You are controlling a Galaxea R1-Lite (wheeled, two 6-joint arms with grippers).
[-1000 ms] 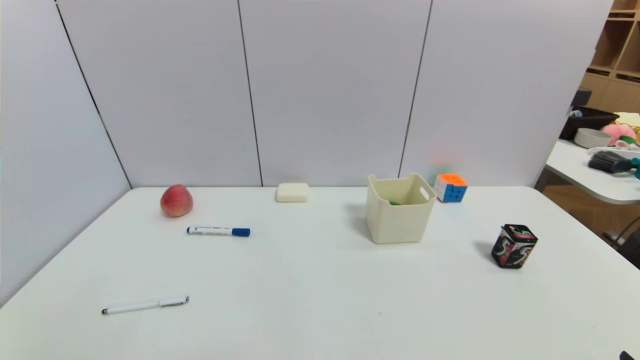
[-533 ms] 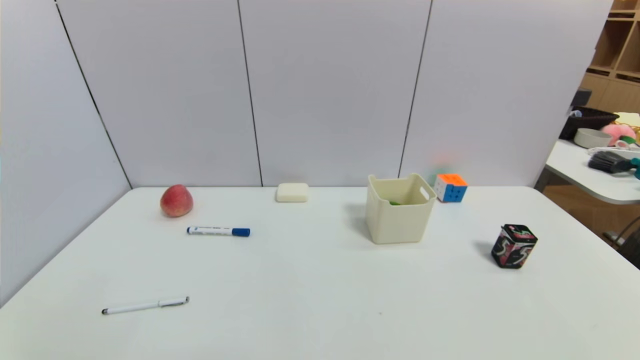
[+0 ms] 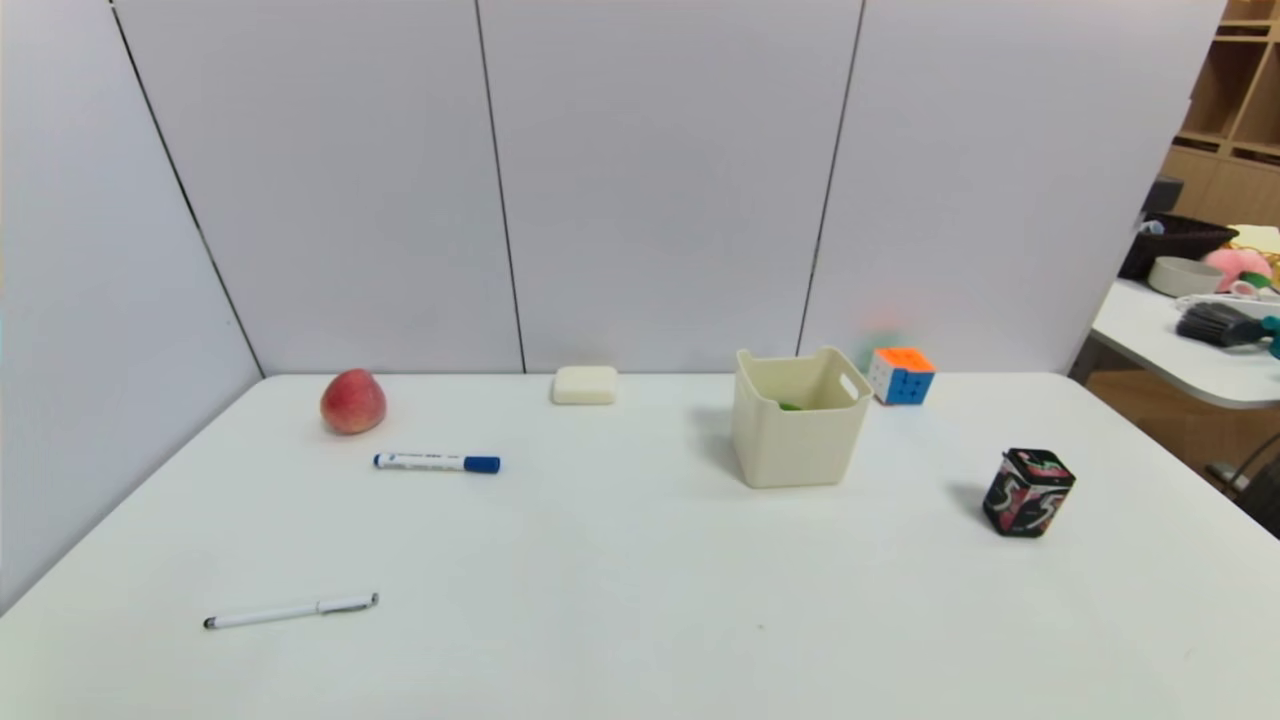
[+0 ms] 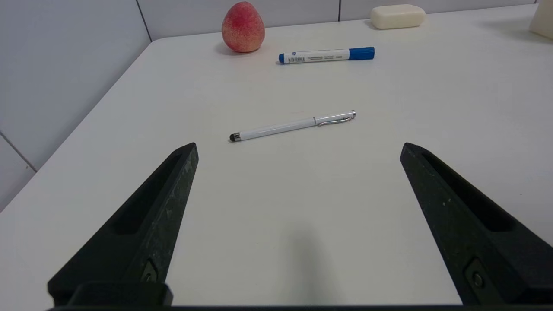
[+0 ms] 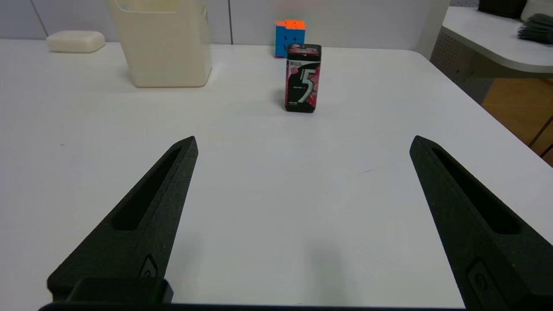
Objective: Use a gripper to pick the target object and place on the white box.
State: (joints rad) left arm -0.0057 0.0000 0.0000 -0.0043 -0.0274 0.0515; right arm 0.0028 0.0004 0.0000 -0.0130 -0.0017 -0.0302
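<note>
since a second ago a dark tip at the bottom right corner of the head view has slipped out of sight; nothing else on the surface (image 3: 640,600) has shifted. neither arm shows in the head view. the left claw (image 4: 298,149) hangs low over the near left part of the surface with its jaws spread wide and nothing between them, a white stylus pen (image 4: 293,125) lying just beyond it. the right claw (image 5: 302,142) hangs over the near right part, jaws equally wide apart and empty, facing a black gum tin (image 5: 303,77) that stands upright

the target object (image 3: 790,406) sits inside the white box (image 3: 797,440), only a sliver of green showing above the near wall. the white box stands right of centre toward the back. a colour cube (image 3: 901,375) is just behind and to the right of it, apart from it. a cream soap-like block (image 3: 584,385) lies at the back centre, a red peach (image 3: 352,401) at the back left, and a blue-capped marker (image 3: 437,462) lies just in front of the peach
</note>
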